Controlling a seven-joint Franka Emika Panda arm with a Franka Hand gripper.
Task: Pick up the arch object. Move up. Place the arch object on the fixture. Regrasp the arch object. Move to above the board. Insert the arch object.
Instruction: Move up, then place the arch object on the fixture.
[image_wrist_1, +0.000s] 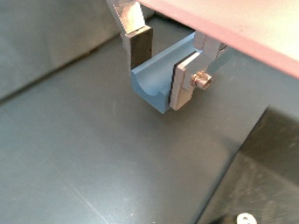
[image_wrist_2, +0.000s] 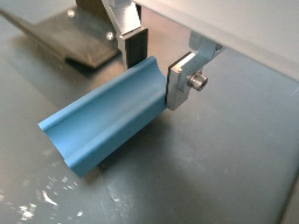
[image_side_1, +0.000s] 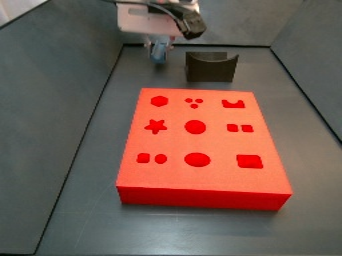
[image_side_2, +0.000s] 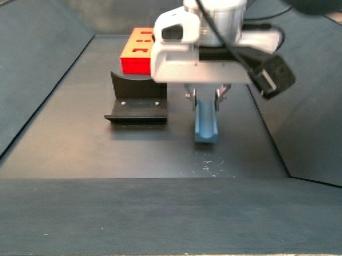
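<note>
The arch object (image_wrist_1: 158, 85) (image_wrist_2: 103, 121) is a pale blue-grey channel-shaped block held just above the dark floor (image_side_2: 134, 200), its curved notch facing up. My gripper (image_wrist_1: 162, 77) (image_wrist_2: 156, 77) straddles one end of it, with one silver finger pressed to each side wall, so it is shut on the piece. In both side views the gripper (image_side_1: 158, 45) (image_side_2: 205, 95) hangs low over the arch object (image_side_1: 156, 52) (image_side_2: 205, 122). The dark fixture (image_side_1: 210, 67) (image_side_2: 136, 105) stands close beside it. The red board (image_side_1: 201, 150) (image_side_2: 138, 50) lies further off.
Sloping grey walls (image_side_1: 80, 90) (image_side_2: 47, 90) enclose the floor on both sides. The fixture's base plate (image_wrist_2: 65, 39) lies right behind the fingers. White scuff marks (image_wrist_2: 41, 197) dot the floor by the arch object's free end.
</note>
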